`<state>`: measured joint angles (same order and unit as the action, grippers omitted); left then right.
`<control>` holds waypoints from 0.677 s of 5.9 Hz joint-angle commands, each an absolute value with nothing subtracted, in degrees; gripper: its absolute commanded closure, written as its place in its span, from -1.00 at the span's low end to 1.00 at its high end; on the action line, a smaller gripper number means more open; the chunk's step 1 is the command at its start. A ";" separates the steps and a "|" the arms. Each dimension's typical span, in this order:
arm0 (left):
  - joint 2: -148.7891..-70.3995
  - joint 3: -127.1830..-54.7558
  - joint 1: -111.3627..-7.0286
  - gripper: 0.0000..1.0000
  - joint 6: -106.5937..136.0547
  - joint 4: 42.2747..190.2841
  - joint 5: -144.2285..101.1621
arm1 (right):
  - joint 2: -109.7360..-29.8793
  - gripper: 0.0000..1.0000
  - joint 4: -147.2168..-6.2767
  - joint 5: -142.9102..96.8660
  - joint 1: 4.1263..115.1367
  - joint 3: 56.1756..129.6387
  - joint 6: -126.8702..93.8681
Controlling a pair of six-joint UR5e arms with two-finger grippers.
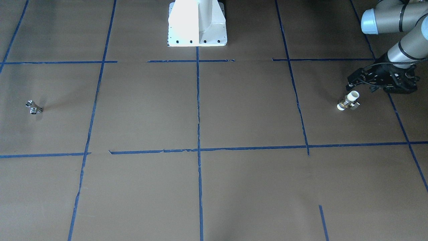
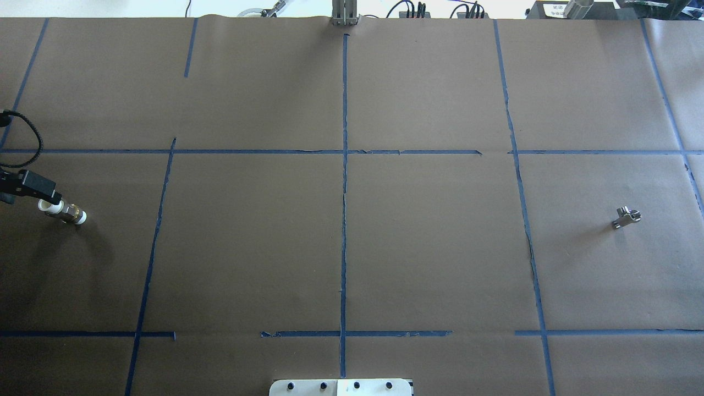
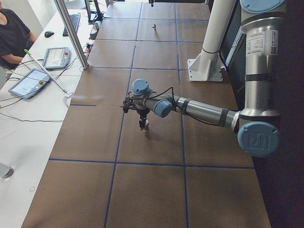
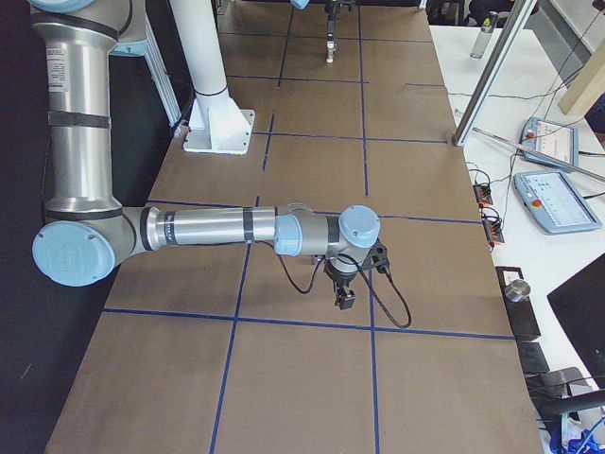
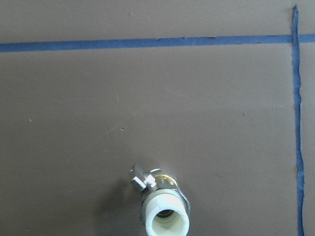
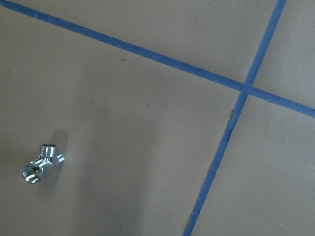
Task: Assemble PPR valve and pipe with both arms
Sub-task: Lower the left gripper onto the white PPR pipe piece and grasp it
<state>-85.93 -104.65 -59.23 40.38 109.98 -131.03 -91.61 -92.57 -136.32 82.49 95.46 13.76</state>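
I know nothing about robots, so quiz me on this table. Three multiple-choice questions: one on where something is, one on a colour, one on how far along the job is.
1. Where does the pipe lie relative to the PPR valve?
A) touching it
B) across the table from it
C) stacked on it

2. What colour are the PPR valve's two ends?
A) white
B) red
C) black

3. Are the two parts joined?
A) yes, fully
B) half pushed together
C) no, still apart

Answers:
1 B: in the overhead view the pipe sits near the right edge and the valve near the left.
2 A: white caps flank a metal middle.
3 C: a wide stretch of bare table lies between them.
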 commanded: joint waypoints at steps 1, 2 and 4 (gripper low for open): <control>-85.96 -103.63 -57.39 -1.00 42.01 110.92 -130.17 | -91.67 -1.00 -92.02 -136.32 82.27 95.36 13.71; -86.13 -102.49 -57.39 -0.96 41.75 111.00 -130.25 | -91.67 -1.00 -92.02 -136.32 82.27 95.27 13.71; -86.74 -101.61 -57.31 -0.80 41.57 110.92 -130.17 | -91.67 -1.00 -92.02 -136.32 82.18 95.27 13.80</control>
<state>-86.40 -102.19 -57.37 41.66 110.97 -130.19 -91.67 -92.02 -136.32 82.23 95.28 13.73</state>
